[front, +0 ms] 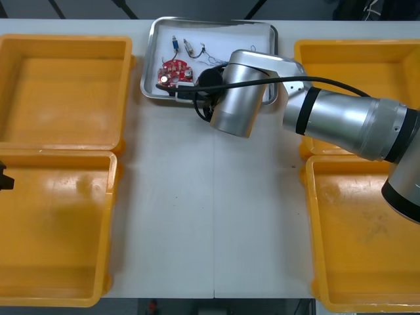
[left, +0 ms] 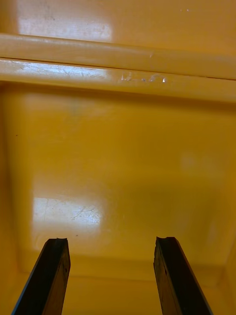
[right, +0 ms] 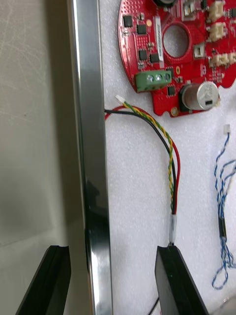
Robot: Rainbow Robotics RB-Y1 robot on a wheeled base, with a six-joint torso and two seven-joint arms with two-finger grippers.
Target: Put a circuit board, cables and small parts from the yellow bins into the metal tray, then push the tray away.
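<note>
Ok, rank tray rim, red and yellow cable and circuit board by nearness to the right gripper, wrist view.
1. Tray rim, between the fingers of the right gripper.
2. Red and yellow cable, ending by one finger.
3. Circuit board, beyond the cable.

— Any writing to read on the board [right: 172, 54], out beyond the right gripper [right: 113, 248]?
— None legible. Faint marks along a white strip [right: 157, 30] at the board's far end, too small to make out.
— On the grey cylinder [right: 199, 96], at the board's edge nearer the gripper?
— Just a dark mark on its side, no numbers to be told.
— The green block [right: 154, 80] beside it?
— Unlettered.
— The tray [right: 91, 123] rim, right at the gripper?
— Shiny, unmarked.
— And the bin [left: 118, 147] ahead of the left gripper [left: 113, 241]?
— Plain inside, only scratches. Nothing readable from the front view either.
</note>
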